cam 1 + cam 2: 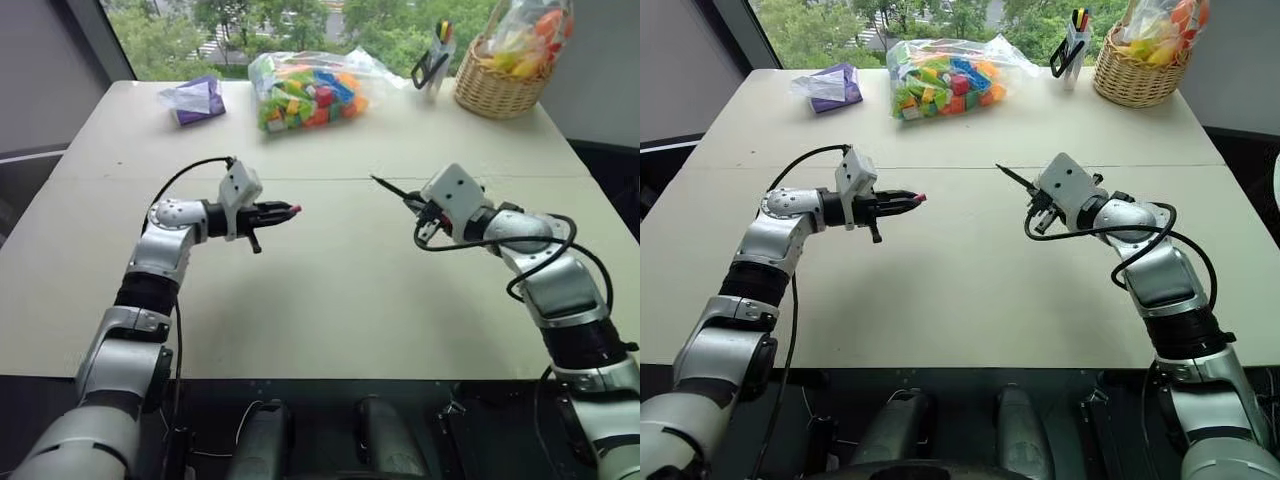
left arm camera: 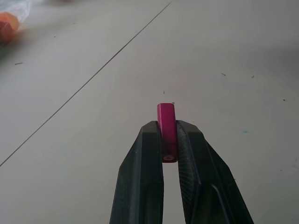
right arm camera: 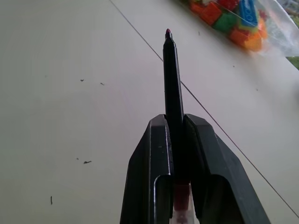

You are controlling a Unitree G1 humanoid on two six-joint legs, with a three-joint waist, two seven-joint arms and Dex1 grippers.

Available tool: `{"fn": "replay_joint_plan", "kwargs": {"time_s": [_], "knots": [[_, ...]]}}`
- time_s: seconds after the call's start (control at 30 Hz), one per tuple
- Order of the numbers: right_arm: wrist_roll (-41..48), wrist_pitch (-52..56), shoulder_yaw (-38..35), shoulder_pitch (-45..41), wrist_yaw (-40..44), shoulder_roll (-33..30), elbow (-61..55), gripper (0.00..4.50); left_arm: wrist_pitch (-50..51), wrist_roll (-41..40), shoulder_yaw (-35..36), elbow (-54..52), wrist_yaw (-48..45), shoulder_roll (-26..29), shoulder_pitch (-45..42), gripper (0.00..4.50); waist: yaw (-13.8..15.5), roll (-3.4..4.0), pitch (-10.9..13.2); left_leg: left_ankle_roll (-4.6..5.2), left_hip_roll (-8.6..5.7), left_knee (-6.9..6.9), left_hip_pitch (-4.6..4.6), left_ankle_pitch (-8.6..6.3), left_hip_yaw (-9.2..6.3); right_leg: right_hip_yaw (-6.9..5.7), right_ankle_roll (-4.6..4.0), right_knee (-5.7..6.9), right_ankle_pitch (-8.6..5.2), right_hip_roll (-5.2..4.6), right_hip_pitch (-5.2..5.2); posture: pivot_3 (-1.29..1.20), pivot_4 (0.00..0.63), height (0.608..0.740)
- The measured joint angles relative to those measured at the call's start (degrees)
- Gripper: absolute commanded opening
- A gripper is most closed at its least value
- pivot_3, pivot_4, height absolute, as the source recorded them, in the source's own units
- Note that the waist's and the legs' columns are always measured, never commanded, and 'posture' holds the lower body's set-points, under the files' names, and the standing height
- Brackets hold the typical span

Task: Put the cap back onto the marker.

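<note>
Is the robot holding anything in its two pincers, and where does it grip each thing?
Left pincer pinches the red cap by its sides. Right pincer clamps the black marker low on its barrel, tip outward.

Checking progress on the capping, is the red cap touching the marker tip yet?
Apart. The left eye view shows bare table between the cap in the left hand and the marker in the right hand.

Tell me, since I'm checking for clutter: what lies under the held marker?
Under the marker, shut in the right gripper, lies bare table crossed by a seam line. The table directly beneath the fingers is covered.
</note>
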Motion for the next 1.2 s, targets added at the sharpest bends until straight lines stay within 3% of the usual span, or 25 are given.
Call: {"fn": "replay_joint_plan", "kwargs": {"time_s": [0.27,1.2], "knots": [[5.33,2.32,1.23,-0.80,12.29,-2.05,-8.38,0.06,-7.80,0.70,-0.45,6.00,-6.16,-2.15,-3.17,0.00,0.13,-0.02,0.01,0.01,0.04,0.14,-0.02,0.00,0.00,0.02,0.01,0.03,0.01,0.02,0.01,0.00,0.150,0.740],[4.60,3.08,2.76,-2.88,14.63,-1.27,-8.14,0.06,-6.01,0.94,-0.43,-0.22,-11.71,-2.68,-2.70,0.00,0.11,-0.02,0.01,0.01,0.04,0.17,-0.02,0.00,-0.01,0.02,0.01,0.10,0.01,0.02,0.00,0.00,0.150,0.740]]}}
